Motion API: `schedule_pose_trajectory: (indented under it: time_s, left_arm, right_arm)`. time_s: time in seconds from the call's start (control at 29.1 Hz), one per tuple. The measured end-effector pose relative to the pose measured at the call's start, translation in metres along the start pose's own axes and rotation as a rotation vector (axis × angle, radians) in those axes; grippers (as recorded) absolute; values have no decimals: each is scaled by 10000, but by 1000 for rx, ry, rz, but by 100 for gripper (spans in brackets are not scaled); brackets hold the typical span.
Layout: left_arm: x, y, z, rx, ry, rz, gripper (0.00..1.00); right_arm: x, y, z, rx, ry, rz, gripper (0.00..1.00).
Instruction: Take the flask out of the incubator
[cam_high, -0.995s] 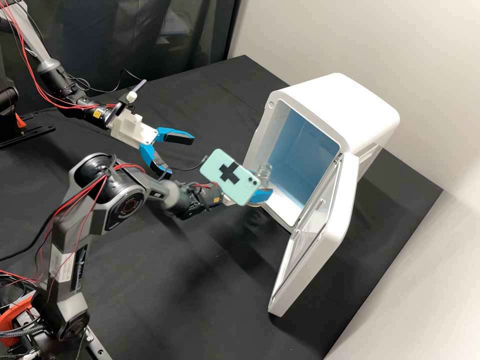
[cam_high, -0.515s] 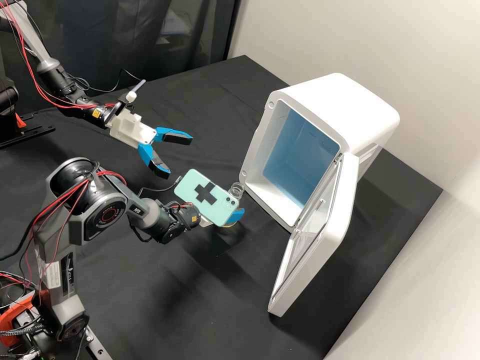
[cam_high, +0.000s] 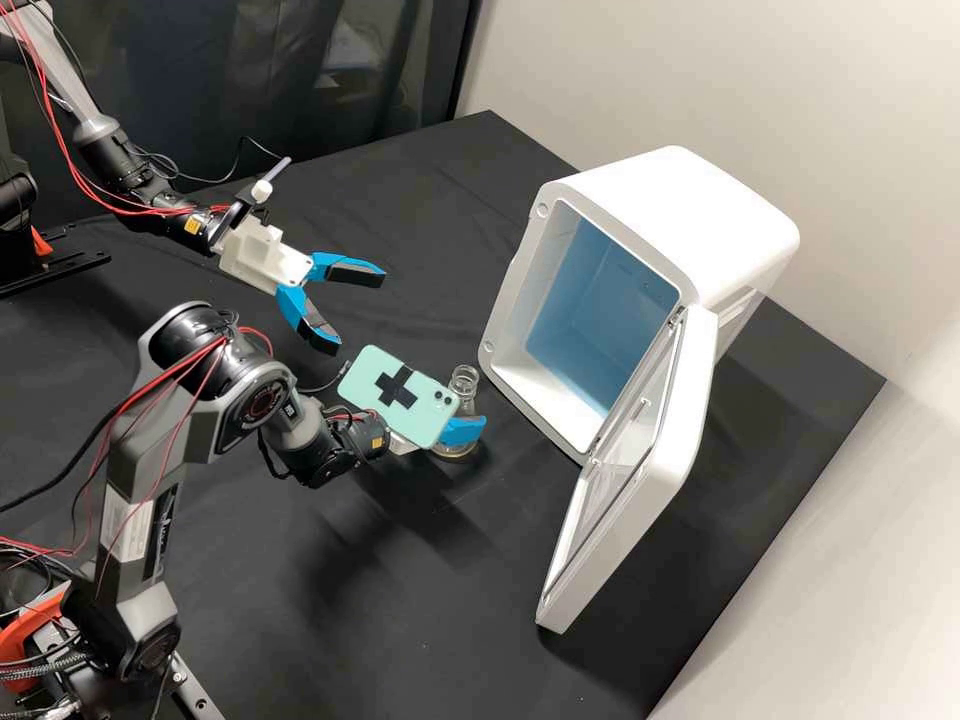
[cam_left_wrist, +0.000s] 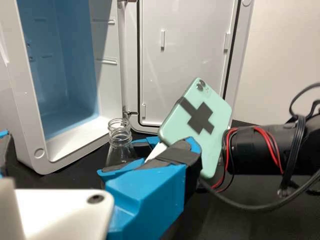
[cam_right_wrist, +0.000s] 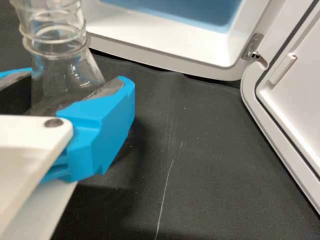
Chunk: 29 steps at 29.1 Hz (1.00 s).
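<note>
- Right gripper is clamping the glass flask low at the worktop, just outside the incubator; I cannot tell whether the base is touching down.
- Risk: the sloped glass could be slipping or tipping if it is released before the base is sitting flat.
- The open door is standing near; a sideways swing could be knocking it.
- Left gripper is hanging wide and empty behind, close enough to clip the mint phone.
</note>
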<state>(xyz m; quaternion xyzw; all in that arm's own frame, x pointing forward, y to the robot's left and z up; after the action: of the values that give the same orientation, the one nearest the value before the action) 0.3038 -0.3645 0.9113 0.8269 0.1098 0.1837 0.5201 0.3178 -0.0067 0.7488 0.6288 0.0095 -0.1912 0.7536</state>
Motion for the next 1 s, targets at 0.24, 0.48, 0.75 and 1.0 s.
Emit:
schedule_pose_trajectory:
  time_s: [0.24, 0.48, 0.75, 1.0]
  left_arm:
    - [0, 0, 0, 0, 0, 0, 100]
    - [0, 0, 0, 0, 0, 0, 100]
    - [0, 0, 0, 0, 0, 0, 100]
    - [0, 3, -8, 0, 3, 1, 100]
  right_arm:
    - [10, 17, 13, 6, -12, 10, 100]
    - [29, 61, 31, 15, -21, 23, 100]
    - [-53, 76, 32, 17, -26, 13, 100]
    - [-229, 152, -11, 34, 17, 111, 100]
